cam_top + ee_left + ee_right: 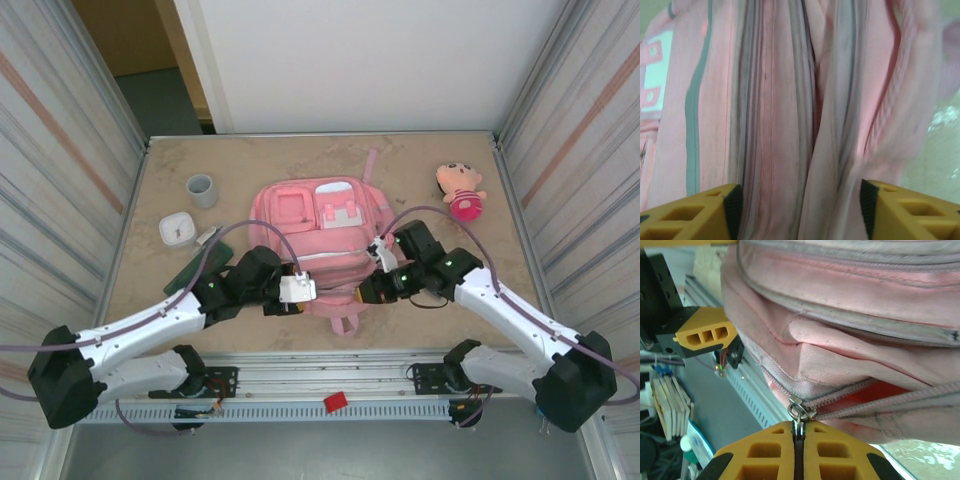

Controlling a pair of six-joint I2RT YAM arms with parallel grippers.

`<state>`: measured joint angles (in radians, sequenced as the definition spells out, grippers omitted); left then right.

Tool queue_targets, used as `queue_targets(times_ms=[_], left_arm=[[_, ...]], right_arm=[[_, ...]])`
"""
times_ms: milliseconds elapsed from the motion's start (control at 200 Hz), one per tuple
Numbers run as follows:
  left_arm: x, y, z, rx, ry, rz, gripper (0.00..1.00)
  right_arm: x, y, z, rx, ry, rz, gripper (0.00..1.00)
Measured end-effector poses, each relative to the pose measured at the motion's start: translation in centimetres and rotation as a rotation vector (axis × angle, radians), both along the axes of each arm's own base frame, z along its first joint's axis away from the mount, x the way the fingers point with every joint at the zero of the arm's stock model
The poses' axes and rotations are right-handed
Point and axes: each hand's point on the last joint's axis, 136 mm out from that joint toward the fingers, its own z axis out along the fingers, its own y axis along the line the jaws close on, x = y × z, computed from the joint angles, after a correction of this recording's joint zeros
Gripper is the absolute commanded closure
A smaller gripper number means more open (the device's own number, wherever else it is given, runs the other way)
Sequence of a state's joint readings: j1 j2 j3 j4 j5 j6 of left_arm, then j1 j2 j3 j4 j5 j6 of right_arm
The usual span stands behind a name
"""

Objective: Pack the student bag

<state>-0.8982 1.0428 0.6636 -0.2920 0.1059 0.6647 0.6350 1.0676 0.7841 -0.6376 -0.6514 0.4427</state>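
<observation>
- Step in hand (judged): working the main zip open on large pink fabric student bag (pixel 320 215) w/ zipped front pockets + pale strips; packing proper looks not yet begun.
- Bag lies flat mid-table, pocket side up, its near end betw. the two wrists.
- Right gripper (pixel 799 432): clenched on small metal zip pull (pixel 798 409) at the bag's near edge; yellow fingers (pixel 840 452) pressed together w/ the pull's tab betw. them.
- Zip teeth part just right of the pull; orange-red patch (pixel 885 392) shows in the gap. Lining or contents, can't tell.
- Left gripper (pixel 800 212): released, jaws wide apart, straddling bunched pink fabric folds; no pinch evident.
- Next move prob. calls for: left closing on fabric to brace the bag, then right drawing the pull along the zip line, keeping pull in line w/ teeth so it doesn't jam or slip out of the thin grip.
- Loose items on sandy-coloured tabletop (pixel 250 160), likely candidates for packing: small pink-and-tan plush doll (pixel 460 190) well apart to the right; grey cup (pixel 201 190), white square box (pixel 177 229) and dark green flat item (pixel 185 272) to the left of the bag.
- Hard to make out:
  - left wrist view blurred, so whether pads touch the fabric is unclear;
  - from above, both wrists cover the bag's near end, so zip and opening are hidden there;
  - how far the zip runs open is cut off at the right wrist view's edge;
  - green flat item partly under the left arm, identity unclear.
</observation>
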Motion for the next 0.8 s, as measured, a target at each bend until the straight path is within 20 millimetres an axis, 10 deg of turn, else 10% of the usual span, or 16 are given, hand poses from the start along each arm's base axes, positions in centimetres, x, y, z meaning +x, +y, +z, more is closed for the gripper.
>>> queue_targets(times_ms=[281, 456, 536, 802], left_arm=[[-1.6, -4.3, 2.7, -0.215, 0.062, -0.136, 0.38], [-2.6, -5.5, -0.1, -0.168, 0.15, -0.196, 0.72], [-2.9, -5.6, -0.4, -0.154, 0.157, -0.209, 0.88], [-2.1, -4.9, 3.0, -0.203, -0.023, -0.201, 0.91]], right_arm=[[-2.2, 2.7, 0.0, 0.018, 0.009, 0.091, 1.0], [-2.4, 3.0, -0.8, -0.003, 0.032, 0.1, 1.0], [-1.8, 2.4, -0.9, -0.015, 0.038, 0.072, 1.0], [3.0, -1.8, 0.2, 0.062, 0.049, -0.094, 1.0]])
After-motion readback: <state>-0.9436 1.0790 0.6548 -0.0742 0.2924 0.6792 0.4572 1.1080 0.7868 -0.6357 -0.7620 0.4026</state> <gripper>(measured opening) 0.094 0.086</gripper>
